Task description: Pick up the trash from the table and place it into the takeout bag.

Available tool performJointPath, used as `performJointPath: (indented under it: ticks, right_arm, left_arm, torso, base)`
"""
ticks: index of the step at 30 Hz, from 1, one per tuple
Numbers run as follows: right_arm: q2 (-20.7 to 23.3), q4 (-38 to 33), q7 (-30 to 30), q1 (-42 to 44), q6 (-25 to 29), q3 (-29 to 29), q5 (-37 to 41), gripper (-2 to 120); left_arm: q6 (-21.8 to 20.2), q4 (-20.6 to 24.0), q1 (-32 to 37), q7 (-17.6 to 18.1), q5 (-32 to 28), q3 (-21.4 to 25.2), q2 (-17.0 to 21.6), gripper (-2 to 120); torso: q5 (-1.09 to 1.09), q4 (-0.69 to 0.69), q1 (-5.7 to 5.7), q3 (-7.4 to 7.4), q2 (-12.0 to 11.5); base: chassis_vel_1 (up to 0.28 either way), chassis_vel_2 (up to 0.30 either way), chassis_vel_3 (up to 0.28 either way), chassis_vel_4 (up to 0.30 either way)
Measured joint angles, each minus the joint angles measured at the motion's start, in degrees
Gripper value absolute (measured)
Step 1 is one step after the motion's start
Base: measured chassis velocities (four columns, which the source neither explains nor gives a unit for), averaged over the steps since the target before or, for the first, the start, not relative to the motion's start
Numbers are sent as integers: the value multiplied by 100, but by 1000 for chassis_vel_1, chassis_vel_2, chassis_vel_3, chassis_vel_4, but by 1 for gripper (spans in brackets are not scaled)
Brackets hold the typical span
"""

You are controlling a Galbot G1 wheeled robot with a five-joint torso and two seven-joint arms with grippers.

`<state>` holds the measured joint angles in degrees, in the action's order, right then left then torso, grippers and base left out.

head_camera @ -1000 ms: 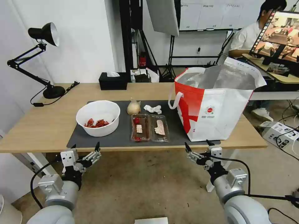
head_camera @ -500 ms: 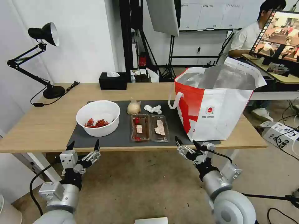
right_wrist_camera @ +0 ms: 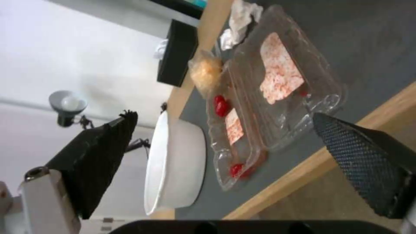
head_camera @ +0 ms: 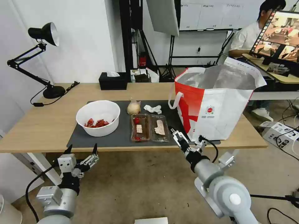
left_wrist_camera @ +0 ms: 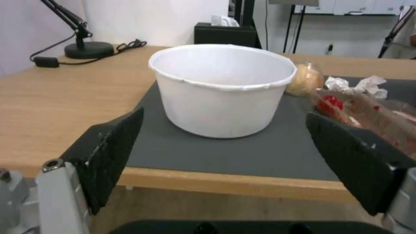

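Note:
On the dark grey mat (head_camera: pixel 102 140) of the light-wood table (head_camera: pixel 40 124) lies the trash. A white bowl (head_camera: pixel 98 117) with red scraps sits left of a clear two-part tray (head_camera: pixel 150 127), and a knotted bag (head_camera: pixel 133 107) and crumpled tissue (head_camera: pixel 152 109) lie behind them. The takeout bag (head_camera: pixel 215 105) stands open at the mat's right end. My right gripper (head_camera: pixel 186 134) is open at the table's front edge, just right of the tray (right_wrist_camera: pixel 268 97). My left gripper (head_camera: pixel 82 147) is open below the front edge, facing the bowl (left_wrist_camera: pixel 223 94).
A black tissue box (head_camera: pixel 113 81) stands at the table's back edge. A black desk lamp (head_camera: pixel 46 62) is at the back left with its cord on the wood. Cables and a white box (head_camera: pixel 280 132) lie on the floor to the right.
My right arm has risen and swung left, from below the bag to the table's front edge beside the tray, with its wrist turned. My left gripper has shifted slightly.

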<state>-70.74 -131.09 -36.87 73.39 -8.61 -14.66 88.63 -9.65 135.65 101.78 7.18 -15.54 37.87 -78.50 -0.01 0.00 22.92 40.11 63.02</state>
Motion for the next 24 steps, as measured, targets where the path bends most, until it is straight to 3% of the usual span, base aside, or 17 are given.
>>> performJointPath:
  ticks: [6, 24]
  right_arm:
    - [-321, 280, -556, -324, 198, 235, 92, 100]
    - [-1256, 1017, -875, -709, 207, 532, -89, 100]
  left_arm:
    - [-4, -30, 29, -2, 48, 52, -42, 100]
    - [0, 19, 209, -1, 170, 226, -147, 100]
  torso:
    - [0, 0, 0, 0, 0]
    - [0, 0, 0, 0, 0]
  base:
    - [0, 0, 0, 0]
    - [0, 0, 0, 0]
